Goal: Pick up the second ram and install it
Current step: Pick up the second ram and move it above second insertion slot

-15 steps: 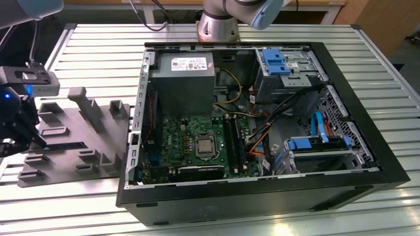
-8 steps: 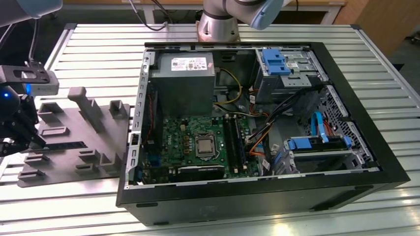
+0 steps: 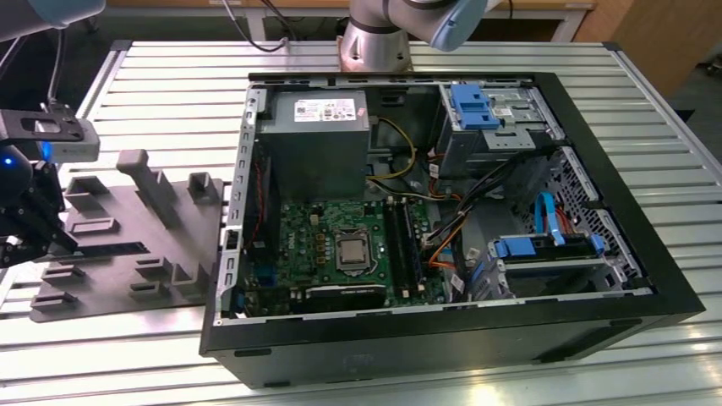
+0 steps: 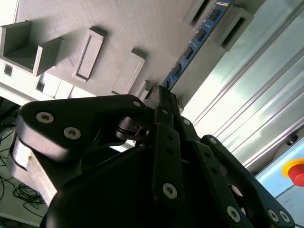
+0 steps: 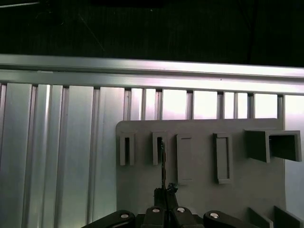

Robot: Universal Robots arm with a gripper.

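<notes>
The hand [image 4: 166,97] is clamped on one end of the ram [image 4: 195,40], held on edge above the holder [image 4: 118,28] (a thin dark line in the first wrist view). The exterior view adds the case [image 3: 451,347] beside the holder on the tabletop [image 3: 169,85].

The robot's single grey arm [image 3: 384,38] stood on its base, its wrist end at the exterior view's far left. The black pincer [image 3: 25,233] there pointed downward. In both wrist views its fingers [image 4: 166,137] met, clamped on a thin memory stick [image 4: 194,45].
</notes>
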